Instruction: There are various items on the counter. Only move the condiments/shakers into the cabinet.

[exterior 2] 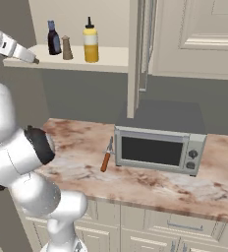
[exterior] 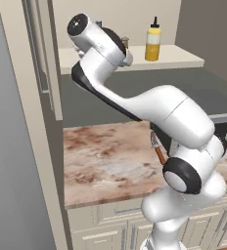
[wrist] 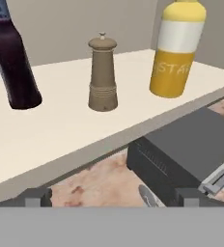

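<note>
We see three small containers standing on the cream shelf of the cabinet. The dark bottle with the blue cap is on one end. The tan pepper shaker stands just beside it, in the middle. The yellow squeeze bottle with the dark nozzle stands on the other side, a little apart from the shaker. All three stand up straight. We cannot see inside any of them, so we cannot tell what they hold.

From the hand camera we look at them up close. The dark bottle is cut off at the top edge. The pepper shaker has a round knob on top. The yellow squeeze bottle has a white band and some letters on it.

Our gripper is near the front edge of the shelf and touches none of the containers. Its two dark tips sit far apart, so the hand looks open and holds nothing, though only the tips show.

Down below, the counter has a grey microwave on it. Its door is closed and dark, so we cannot see into it. A metal utensil with an orange-brown handle lies flat on the counter just beside the microwave.
</note>
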